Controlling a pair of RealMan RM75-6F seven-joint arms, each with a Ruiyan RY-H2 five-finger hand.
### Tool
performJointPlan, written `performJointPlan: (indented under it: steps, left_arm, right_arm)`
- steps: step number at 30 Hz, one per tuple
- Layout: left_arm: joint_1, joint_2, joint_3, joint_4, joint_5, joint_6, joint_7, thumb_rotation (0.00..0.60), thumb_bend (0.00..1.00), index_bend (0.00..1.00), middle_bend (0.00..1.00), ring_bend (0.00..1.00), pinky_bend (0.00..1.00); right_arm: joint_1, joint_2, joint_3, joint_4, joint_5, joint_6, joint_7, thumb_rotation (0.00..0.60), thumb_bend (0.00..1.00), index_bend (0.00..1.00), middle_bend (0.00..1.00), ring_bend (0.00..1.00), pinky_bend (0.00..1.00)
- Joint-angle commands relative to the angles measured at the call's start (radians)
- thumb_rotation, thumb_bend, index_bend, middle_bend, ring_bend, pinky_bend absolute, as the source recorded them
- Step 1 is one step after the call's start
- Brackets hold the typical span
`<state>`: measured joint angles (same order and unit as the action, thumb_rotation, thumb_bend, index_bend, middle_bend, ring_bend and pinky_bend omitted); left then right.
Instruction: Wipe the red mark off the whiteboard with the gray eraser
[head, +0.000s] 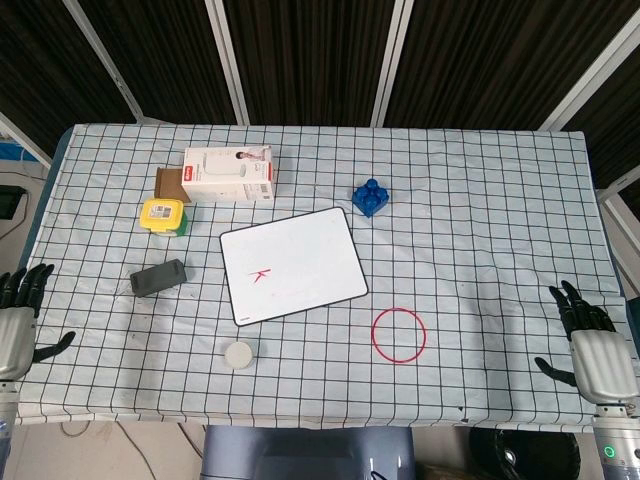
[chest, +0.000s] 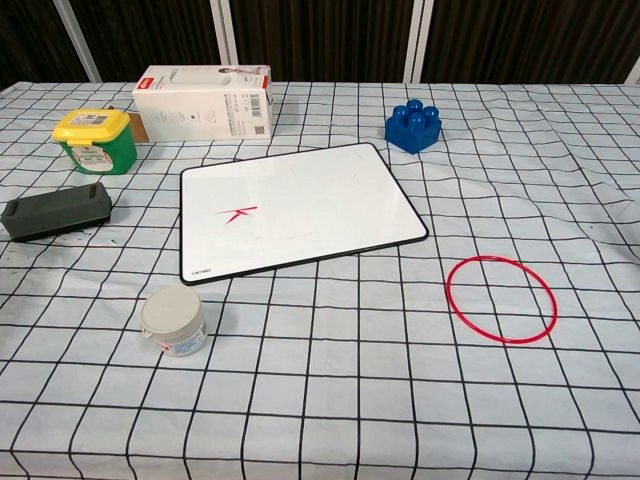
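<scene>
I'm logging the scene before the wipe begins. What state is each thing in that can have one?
whiteboard: flat on the table, red mark unwiped.
gray eraser: on the cloth left of the board, untouched.
green tub: yellow lid on.
white jar: upright, lid on.
white box: open, lying on its side.
left hand: fingers apart, holding nothing.
right hand: fingers apart, holding nothing.

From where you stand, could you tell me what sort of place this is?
Probably a robot test bench: a table under a grid-printed cloth, dark panels in metal frames behind, and unrelated props like a whiteboard and toy block.
</scene>
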<state>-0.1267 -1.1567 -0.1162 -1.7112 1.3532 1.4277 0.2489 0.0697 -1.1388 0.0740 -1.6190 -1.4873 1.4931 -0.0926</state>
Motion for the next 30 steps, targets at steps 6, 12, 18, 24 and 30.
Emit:
performJointPlan:
  steps: [6,12,18,24,30]
  left_arm:
    - [-0.136,-0.023,-0.084,-0.058,-0.199,-0.195,0.123,0.6,0.13,0.01,0.08,0.01,0.05]
    - [-0.251,-0.05,-0.136,-0.024,-0.408,-0.334,0.231,0.6,0.13,0.01,0.09,0.01,0.05]
    - [-0.336,-0.083,-0.17,0.038,-0.55,-0.441,0.228,0.6,0.12,0.01,0.11,0.01,0.06]
    - [-0.411,-0.102,-0.162,0.082,-0.647,-0.493,0.29,0.6,0.12,0.04,0.14,0.03,0.07]
    - [-0.478,-0.138,-0.141,0.136,-0.728,-0.53,0.34,0.6,0.12,0.06,0.17,0.03,0.07]
  right_arm:
    - [0.0,0.001,-0.002,-0.003,-0.002,-0.001,0.001,0.6,0.04,0.0,0.04,0.18,0.21]
    - [0.0,0.001,-0.003,-0.003,-0.003,-0.003,0.002,0.6,0.04,0.0,0.04,0.18,0.21]
    - [0.001,0.002,-0.004,-0.003,-0.003,-0.006,0.002,0.6,0.04,0.0,0.04,0.18,0.21]
    - [0.003,0.003,-0.005,-0.004,0.001,-0.013,-0.001,0.6,0.04,0.0,0.04,0.18,0.21]
    - [0.004,0.003,-0.004,-0.005,0.004,-0.015,-0.003,0.6,0.04,0.0,0.04,0.18,0.21]
